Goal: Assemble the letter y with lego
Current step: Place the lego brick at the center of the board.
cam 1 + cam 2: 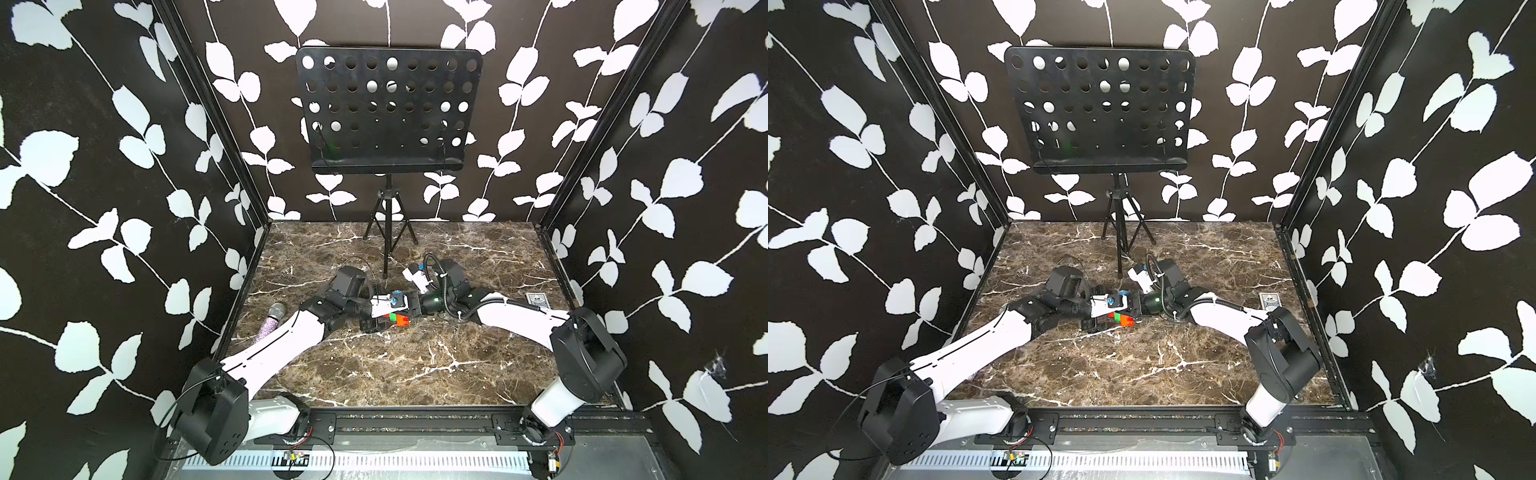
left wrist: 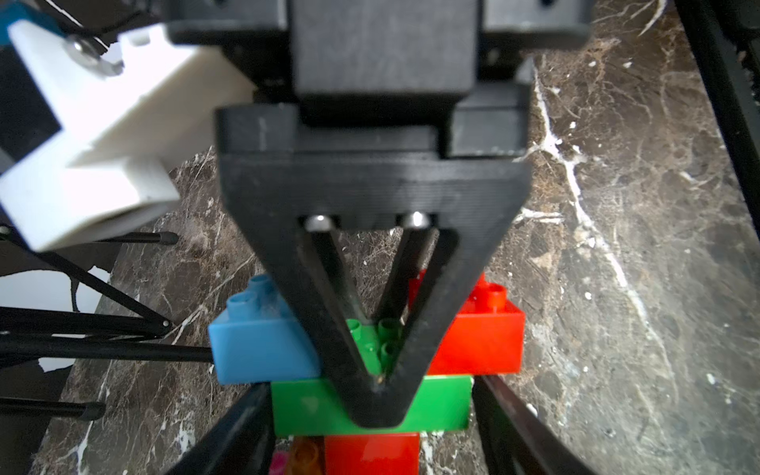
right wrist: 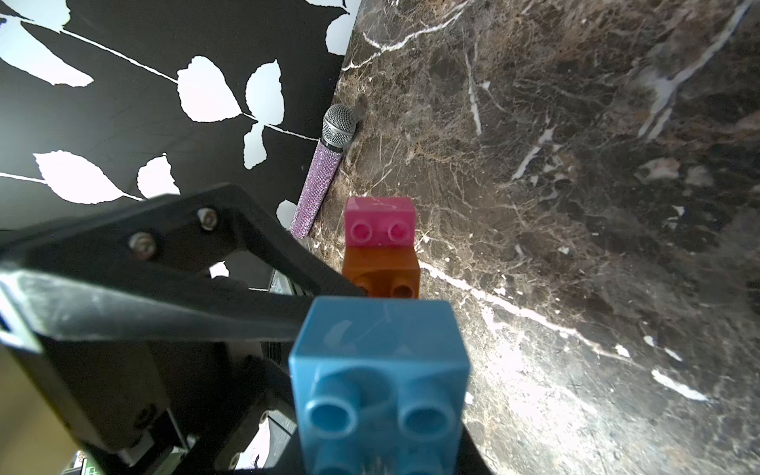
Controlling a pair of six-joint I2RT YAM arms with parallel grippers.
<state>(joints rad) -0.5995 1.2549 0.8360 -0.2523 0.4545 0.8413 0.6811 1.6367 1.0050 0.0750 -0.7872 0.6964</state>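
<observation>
The letter y (image 2: 312,405) is one joined piece of lego. A blue brick (image 2: 255,349) and a red brick (image 2: 481,341) sit on a green bar, with an orange-red brick (image 2: 370,454) below it. The brown-orange brick (image 3: 382,271) and pink brick (image 3: 378,220) form the stem's end. My left gripper (image 2: 372,415) has a finger (image 2: 242,432) against each end of the green bar. My right gripper (image 3: 378,452) is shut at the Y's top, with the green bar's middle between its jaws. One of its fingers (image 2: 370,288) lies across the front between blue and red. In both top views the grippers meet mid-table at the bricks (image 1: 399,320) (image 1: 1121,319).
A black music stand (image 1: 386,112) on a tripod (image 1: 388,232) stands at the back, one leg reaching close to the grippers. A glittery purple microphone (image 1: 272,320) (image 3: 325,164) lies by the left wall. A blue-patterned card box (image 1: 537,300) lies at the right, behind the right arm.
</observation>
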